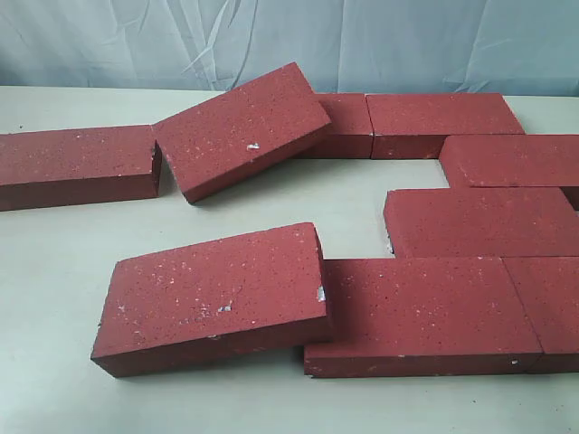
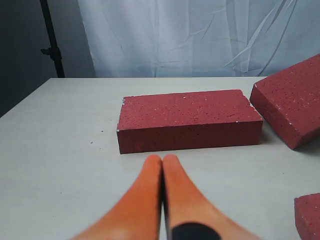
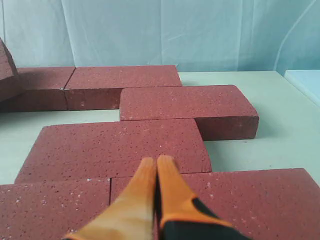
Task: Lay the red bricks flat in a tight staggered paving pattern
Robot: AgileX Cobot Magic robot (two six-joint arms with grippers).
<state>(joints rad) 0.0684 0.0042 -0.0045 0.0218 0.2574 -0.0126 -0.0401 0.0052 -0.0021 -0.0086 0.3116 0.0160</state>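
Several dark red bricks lie on the pale table (image 1: 54, 271). One brick (image 1: 242, 127) at the back tilts, propped on a flat brick (image 1: 348, 122). Another (image 1: 213, 294) at the front left leans on the edge of a flat brick (image 1: 425, 312). Flat bricks (image 1: 479, 221) on the right form staggered rows. Neither gripper shows in the exterior view. My left gripper (image 2: 162, 159) is shut and empty over bare table, pointing at a lone flat brick (image 2: 187, 120). My right gripper (image 3: 156, 161) is shut and empty, hovering over the seam between a brick (image 3: 120, 147) and a nearer brick (image 3: 240, 200).
A light blue cloth backdrop (image 1: 289, 41) hangs behind the table. A black stand pole (image 2: 52, 40) rises off the table's far corner in the left wrist view. Bare table shows between the brick rows (image 1: 353, 194) and at the front left (image 1: 45, 298).
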